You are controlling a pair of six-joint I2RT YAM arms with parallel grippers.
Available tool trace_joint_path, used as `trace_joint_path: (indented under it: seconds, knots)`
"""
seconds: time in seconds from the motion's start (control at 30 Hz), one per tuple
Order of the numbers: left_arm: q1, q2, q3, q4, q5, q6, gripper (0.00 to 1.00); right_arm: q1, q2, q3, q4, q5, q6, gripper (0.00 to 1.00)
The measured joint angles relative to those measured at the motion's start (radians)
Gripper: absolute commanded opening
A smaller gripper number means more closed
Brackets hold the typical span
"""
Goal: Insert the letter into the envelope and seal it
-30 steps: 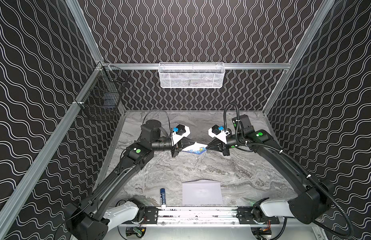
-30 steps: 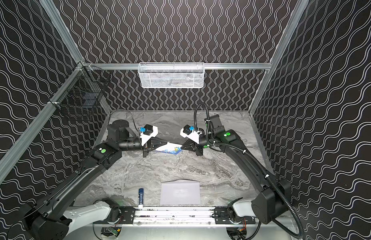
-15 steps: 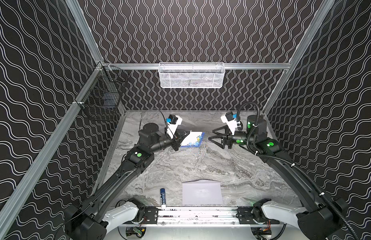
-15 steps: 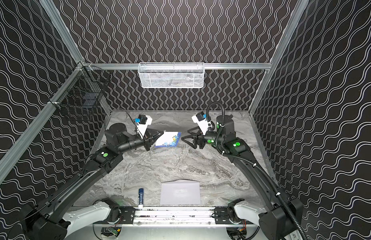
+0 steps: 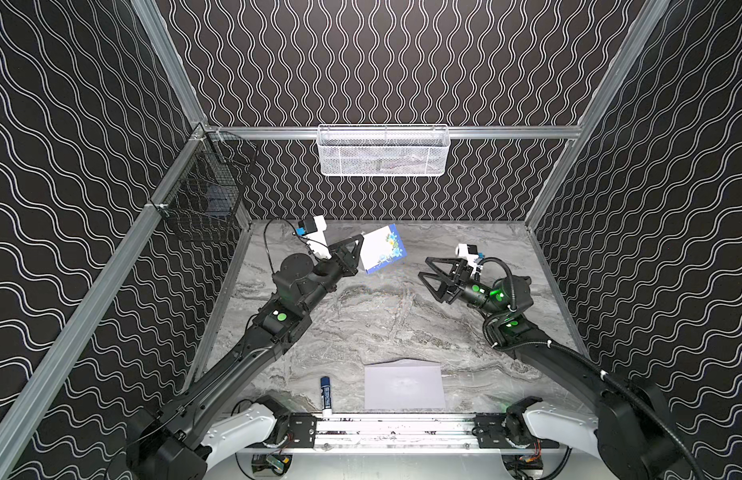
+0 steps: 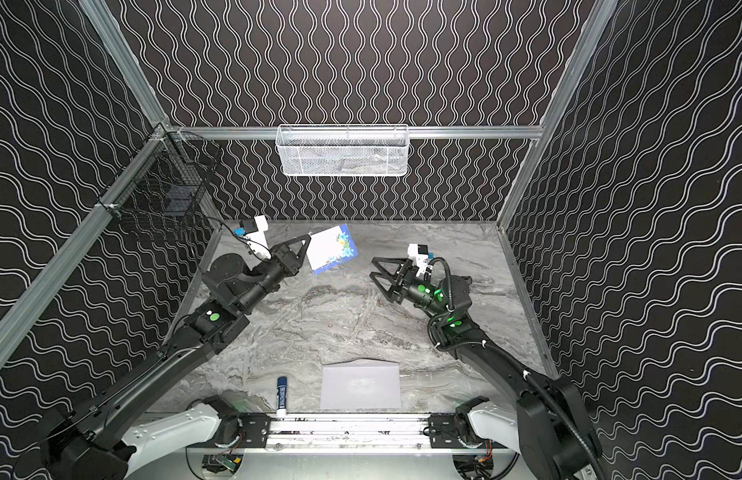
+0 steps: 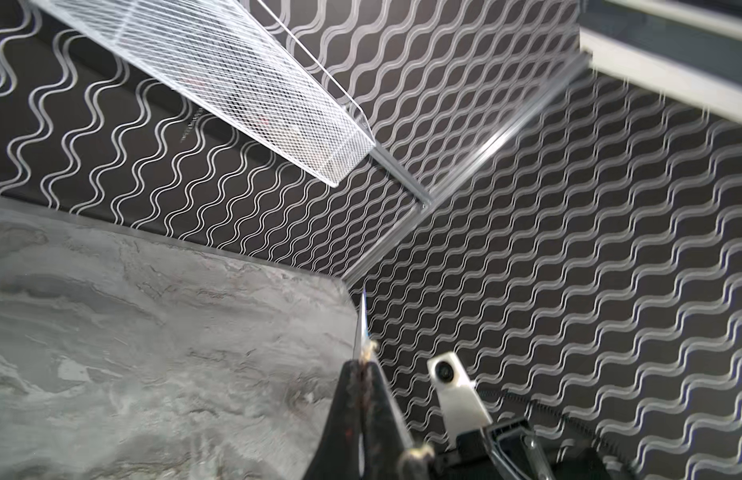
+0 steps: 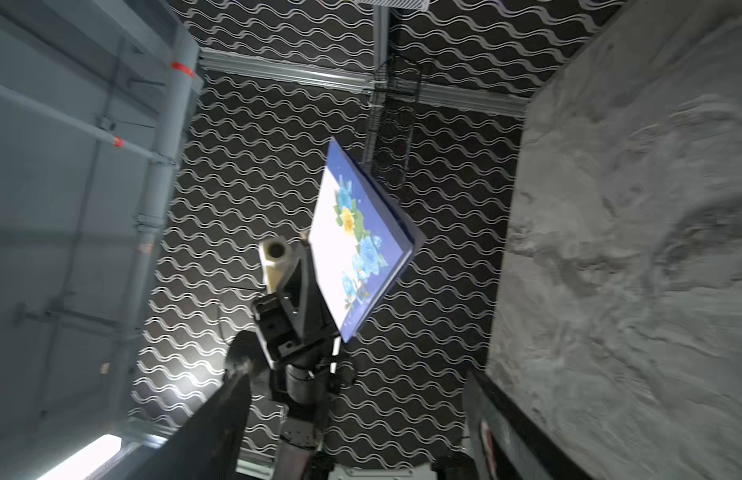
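Glue stick (image 5: pixel 325 394) just beside envelope (image 5: pixel 404 386)

**Location type:** robotics laboratory test cell.

**Evidence:**
- Black panels (image 5: pixel 402 62) printed with white wavy lines enclose the left claw (image 5: pixel 359 249) and the right claw (image 5: pixel 423 267) on three sides. An aluminium profile frame (image 5: pixel 506 132) holds the panels.
- The surface (image 5: pixel 382 324) beneath both claws has a grey marble finish.
- A white mesh basket (image 5: pixel 382 153) hangs on the frame beyond the claws.
- A black wire basket (image 5: pixel 203 195) hangs outboard of the left claw.
- Behind the claws, both arm bases sit at a slotted aluminium rail (image 5: pixel 394 428).
- Grey pipework (image 8: pixel 161 145) with red bands shows outside the panels.
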Motion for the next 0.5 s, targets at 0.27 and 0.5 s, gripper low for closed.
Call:
trace_joint_path:
  seconds: [0.27, 0.5]
  knots:
    - [-0.026, 0.051, -0.005, 0.069, -0.062, -0.186, 0.0, 0.062, 0.089, 0.026, 0.188, 0.071, 0.108, 0.85]
    - [-0.058, 0.069, 0.035, 0.124, -0.076, -0.23, 0.0, 0.072, 0.144, 0.048, 0.212, 0.097, 0.113, 0.79]
